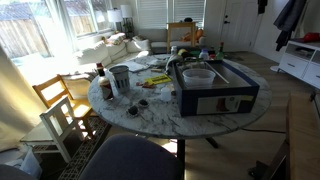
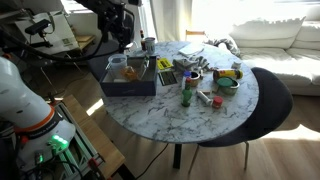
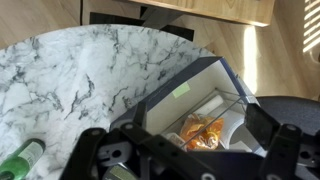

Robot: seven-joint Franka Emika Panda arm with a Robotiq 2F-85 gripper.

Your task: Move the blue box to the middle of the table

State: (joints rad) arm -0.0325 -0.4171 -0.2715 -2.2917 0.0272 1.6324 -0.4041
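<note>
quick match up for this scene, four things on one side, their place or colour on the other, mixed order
Things: 1 blue box; 2 metal can; 3 chair; 4 table.
Descriptions: a white marble, grey veins; b on the floor beside the table; c dark navy, near the table's rim; d grey, upright, apart from the box.
Pairs: 1-c; 2-d; 3-b; 4-a.

Table: white marble w/ grey veins. Blue box nr its edge: dark navy, black rim, pale label panel.
</note>
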